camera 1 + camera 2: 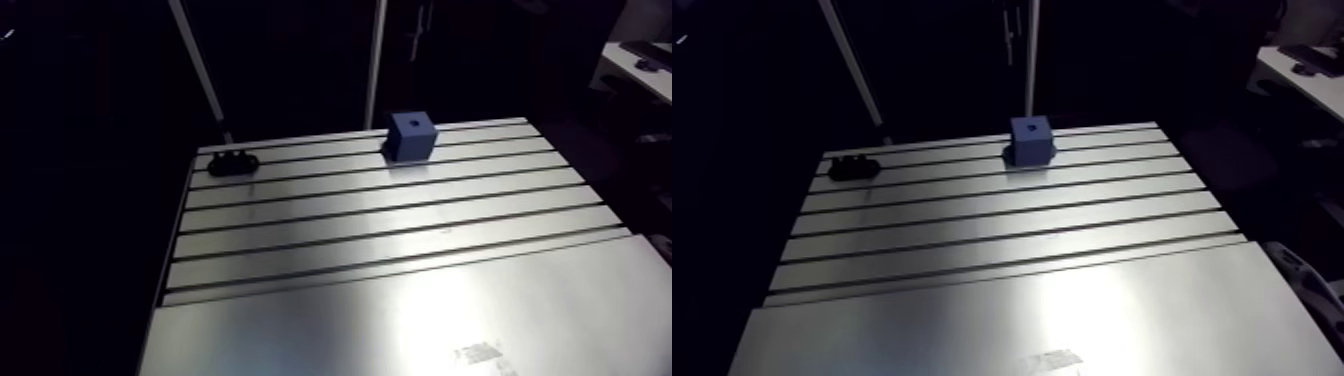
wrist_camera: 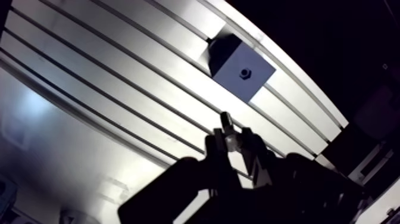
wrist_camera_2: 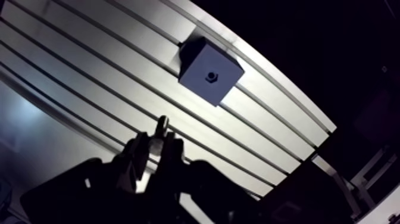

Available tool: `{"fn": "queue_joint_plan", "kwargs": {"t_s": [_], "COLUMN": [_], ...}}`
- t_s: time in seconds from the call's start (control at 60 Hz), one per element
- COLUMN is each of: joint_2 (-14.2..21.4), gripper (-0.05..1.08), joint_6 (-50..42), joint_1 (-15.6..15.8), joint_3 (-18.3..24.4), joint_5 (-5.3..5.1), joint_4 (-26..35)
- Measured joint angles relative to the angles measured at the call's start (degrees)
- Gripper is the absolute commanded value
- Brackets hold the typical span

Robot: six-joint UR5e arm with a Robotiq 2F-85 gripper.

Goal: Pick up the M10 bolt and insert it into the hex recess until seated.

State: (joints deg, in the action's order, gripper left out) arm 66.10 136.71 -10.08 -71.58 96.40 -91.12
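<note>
Aluminium slotted tabletop (image 1: 400, 230) carries the blue block (image 1: 412, 134) at its far edge, hex recess (image 2: 244, 72) facing up. I read the fingers (image 3: 138, 152) pinching the M10 bolt (image 3: 161, 127), held above the tabletop, short of the block.

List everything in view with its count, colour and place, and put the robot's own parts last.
slotted table: one, silver aluminium, under everything else.
blue block: one, blue, standing near the table's far edge.
hex recess: one, dark, in the middle of the block's top face, nothing in it.
black part: one, black and low, on the table's far corner, well apart from the block; too dim to tell what it is.
M10 bolt: one, metallic, held between the gripper's fingers with its end sticking out ahead of them, short of the block.
gripper: one, dark, two fingers, above the table and shut on the bolt; seen only in the wrist view.
</note>
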Motion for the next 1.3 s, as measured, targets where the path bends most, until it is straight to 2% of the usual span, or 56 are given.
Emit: {"fn": "queue_joint_plan", "kwargs": {"t_s": [0.5,0.9,1.3], "joint_2": [-3.0,-5.2,-6.0], "gripper": [0.95,0.97,0.99], "joint_6": [3.2,7.1,7.8], "joint_1": [-1.9,-2.9,-3.6], "joint_3": [0.3,-0.1,-2.2], "joint_5": [1.15,1.05,0.72], "joint_4": [-5.0,-7.7,-12.4]}}
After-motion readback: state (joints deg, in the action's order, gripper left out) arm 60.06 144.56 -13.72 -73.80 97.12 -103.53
